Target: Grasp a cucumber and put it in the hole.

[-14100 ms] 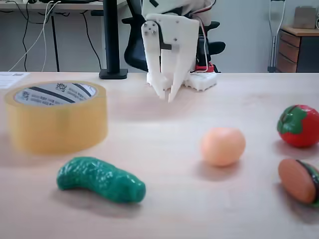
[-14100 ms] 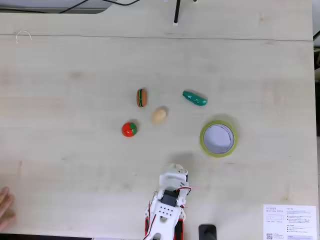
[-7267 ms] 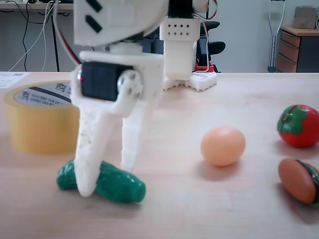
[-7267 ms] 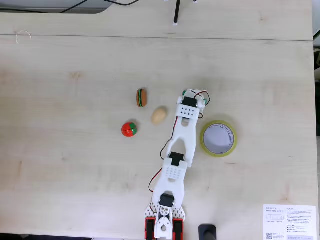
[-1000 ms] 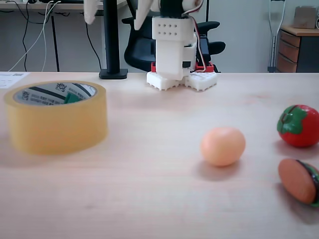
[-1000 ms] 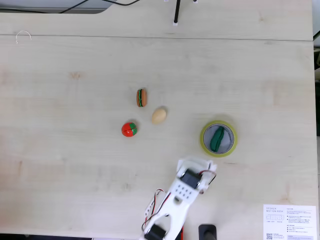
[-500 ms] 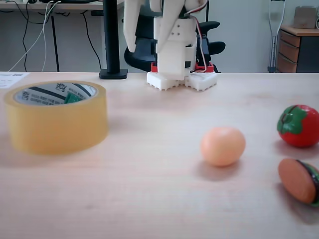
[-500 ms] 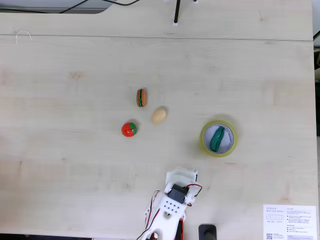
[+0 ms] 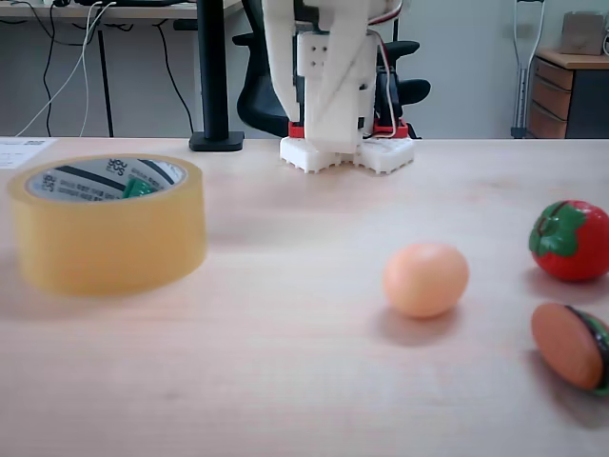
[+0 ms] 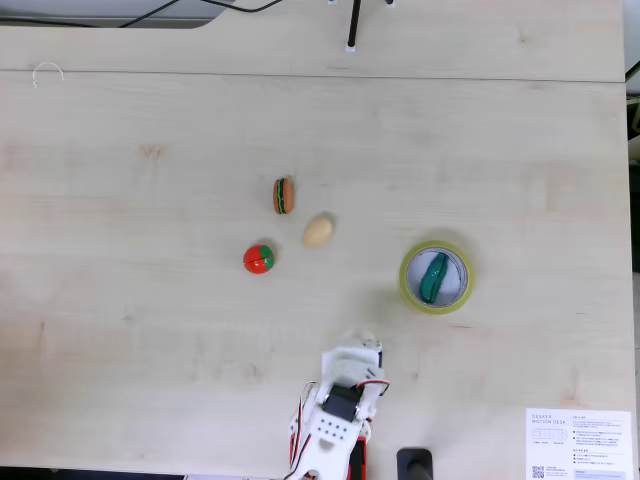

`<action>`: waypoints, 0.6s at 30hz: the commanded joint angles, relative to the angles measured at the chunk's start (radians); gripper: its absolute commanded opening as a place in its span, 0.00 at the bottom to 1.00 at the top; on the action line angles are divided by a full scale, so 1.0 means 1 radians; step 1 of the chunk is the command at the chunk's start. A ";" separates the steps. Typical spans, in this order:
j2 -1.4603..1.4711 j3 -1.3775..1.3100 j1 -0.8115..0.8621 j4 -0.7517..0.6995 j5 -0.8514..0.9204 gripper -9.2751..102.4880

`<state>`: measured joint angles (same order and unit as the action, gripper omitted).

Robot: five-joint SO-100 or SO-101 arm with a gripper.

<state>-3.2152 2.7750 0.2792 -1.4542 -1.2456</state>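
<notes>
Green and glossy, the cucumber [image 10: 434, 277] lies inside the hole [image 10: 447, 268] of the yellowish tape roll [image 10: 408, 289], resting on the bench [image 10: 150, 330] within the white core; in the low fixed view only a sliver of it [image 9: 137, 188] peeks over the roll's rim [image 9: 109, 248]. In the fixed view from above, the roll sits up and to the right of the tool [image 10: 364, 345], near it but apart. The tool is folded back close to the arm's red base [image 10: 358, 463], empty, and I cannot tell from either view whether its jaws stand apart or together. Up and to the left of the tool, well apart from it, lie a red tomato toy [image 10: 258, 259], a pale egg [image 10: 318, 231] and a small burger toy [image 10: 283, 195].
</notes>
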 commanded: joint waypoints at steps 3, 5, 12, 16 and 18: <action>-0.147 0.055 -0.023 0.011 -0.002 0.08; -0.149 0.072 -0.023 0.020 -0.002 0.08; -0.153 0.187 -0.023 0.025 -0.064 0.08; -0.153 0.242 -0.023 0.029 -0.066 0.08; -0.153 0.265 -0.023 0.032 -0.066 0.08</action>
<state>-3.3671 3.0005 0.2608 -1.4235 -1.3085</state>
